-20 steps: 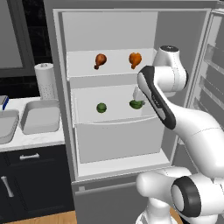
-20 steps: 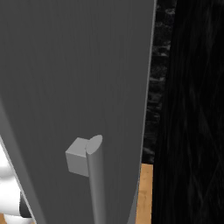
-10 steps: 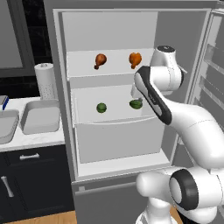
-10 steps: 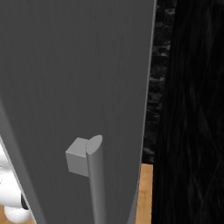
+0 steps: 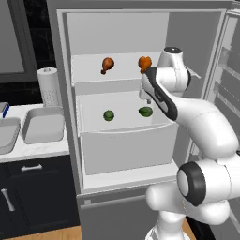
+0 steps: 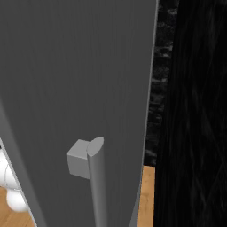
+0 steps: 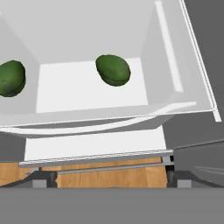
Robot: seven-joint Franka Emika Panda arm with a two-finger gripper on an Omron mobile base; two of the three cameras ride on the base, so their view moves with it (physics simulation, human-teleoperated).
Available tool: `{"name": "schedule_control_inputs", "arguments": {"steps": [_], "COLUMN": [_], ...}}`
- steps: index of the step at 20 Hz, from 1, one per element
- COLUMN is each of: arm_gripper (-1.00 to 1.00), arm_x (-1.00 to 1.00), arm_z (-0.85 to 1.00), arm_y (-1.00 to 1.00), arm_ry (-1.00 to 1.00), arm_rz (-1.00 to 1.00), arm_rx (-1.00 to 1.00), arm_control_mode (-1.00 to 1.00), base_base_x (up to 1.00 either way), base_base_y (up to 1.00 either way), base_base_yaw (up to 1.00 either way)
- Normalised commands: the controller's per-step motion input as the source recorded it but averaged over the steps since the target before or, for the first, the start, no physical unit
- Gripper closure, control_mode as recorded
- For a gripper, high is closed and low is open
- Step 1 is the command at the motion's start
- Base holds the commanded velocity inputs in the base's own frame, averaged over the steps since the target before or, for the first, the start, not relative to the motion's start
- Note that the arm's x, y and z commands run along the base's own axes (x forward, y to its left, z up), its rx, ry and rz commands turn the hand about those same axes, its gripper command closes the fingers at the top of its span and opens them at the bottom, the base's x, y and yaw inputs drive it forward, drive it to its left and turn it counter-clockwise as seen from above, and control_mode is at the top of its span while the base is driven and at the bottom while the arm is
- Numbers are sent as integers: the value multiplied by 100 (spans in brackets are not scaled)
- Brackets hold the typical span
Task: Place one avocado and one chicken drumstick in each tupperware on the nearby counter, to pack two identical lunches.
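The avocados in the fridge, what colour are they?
Dark green. Both avocados show best in the hand view, lying on the white fridge shelf.

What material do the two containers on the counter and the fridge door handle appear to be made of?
The two containers look like matte light-grey plastic: thin raised rims, rounded corners, no shine. The fridge door handle looks like brushed grey metal, a smooth round bar on a square mount, though painted plastic is possible. The counter looks like polished white marble with grey veining.

avocados (image 5: 108, 115), drumsticks (image 5: 107, 64) on fridge shelves
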Motion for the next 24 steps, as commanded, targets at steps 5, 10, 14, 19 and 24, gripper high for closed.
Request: {"name": "schedule_control_inputs", "arguments": {"steps": [5, 10, 14, 19, 24], "arm_gripper": [-100, -100, -100, -100, -100], "arm_x": [4, 7, 38, 59, 40], "arm_z": [-38, -64, -35, -20, -24], "arm_y": [-11, 0, 0, -15, -21], "arm_ry": [-2, 0, 0, 0, -1], "arm_rz": [0, 0, 0, 0, 0], "arm_rx": [0, 0, 0, 0, 0], "arm_control_mode": [-100, -100, -100, -100, -100], "base_base_x": [0, 0, 0, 0, 0], "base_base_y": [0, 0, 0, 0, 0], "base_base_yaw": [0, 0, 0, 0, 0]}}
